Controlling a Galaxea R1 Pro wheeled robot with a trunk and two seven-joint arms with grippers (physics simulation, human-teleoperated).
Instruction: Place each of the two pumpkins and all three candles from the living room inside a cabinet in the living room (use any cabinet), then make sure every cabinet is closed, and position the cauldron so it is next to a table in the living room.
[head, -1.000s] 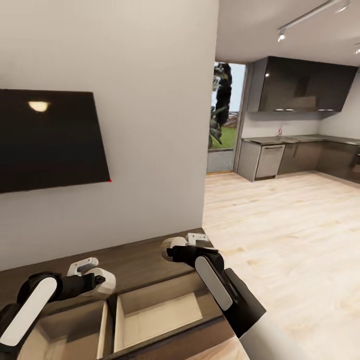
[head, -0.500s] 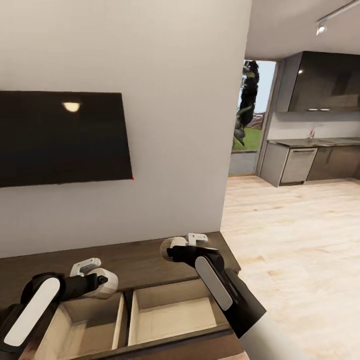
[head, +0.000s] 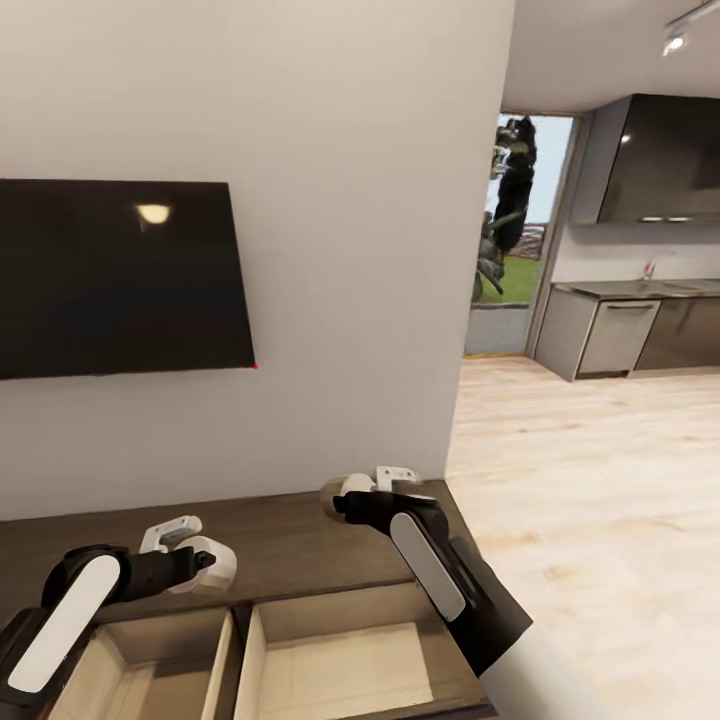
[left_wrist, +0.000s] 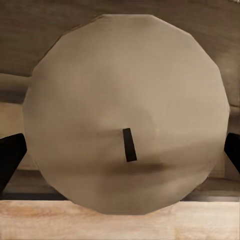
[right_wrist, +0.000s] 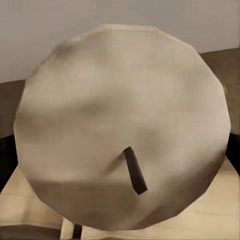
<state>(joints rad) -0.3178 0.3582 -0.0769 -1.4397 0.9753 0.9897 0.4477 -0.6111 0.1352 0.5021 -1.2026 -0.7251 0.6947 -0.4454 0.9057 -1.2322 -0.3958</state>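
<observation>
Left pincer (head: 205, 562), right pincer (head: 340, 497) apparently each clamp candle (left_wrist: 127, 112); cabinet (head: 300, 530) drawers open.

Both arms bent inward; left pincer (head: 172, 533) and right pincer (head: 395, 479) each gripping something

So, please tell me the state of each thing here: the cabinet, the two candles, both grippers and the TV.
Cabinet: two drawers open, interiors bare where visible.
Candle in left gripper: held, unlit.
Candle in right gripper: held, unlit.
TV: on the wall, screen dark.
</observation>
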